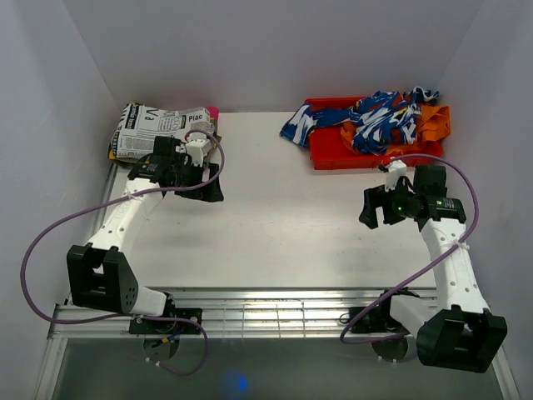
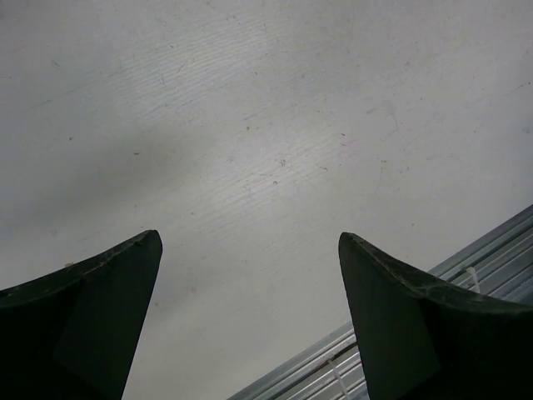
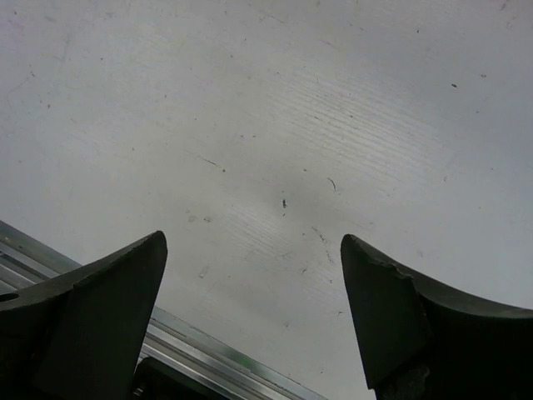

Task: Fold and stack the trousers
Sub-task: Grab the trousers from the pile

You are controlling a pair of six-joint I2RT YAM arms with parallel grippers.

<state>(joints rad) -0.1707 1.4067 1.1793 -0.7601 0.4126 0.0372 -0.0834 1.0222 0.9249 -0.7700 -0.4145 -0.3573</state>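
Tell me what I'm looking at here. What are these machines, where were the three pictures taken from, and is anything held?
These are two robot arms bolted at the near edge of a white table. The top picture looks down from above and behind them. The other two come from wrist cameras; the dark shapes at the bottom are each arm's own fingers. The left gripper and right gripper are open and hold nothing. Far right, blue-and-white trousers lie crumpled with an orange cloth on a red tray. Far left sits a newspaper-print folded cloth.
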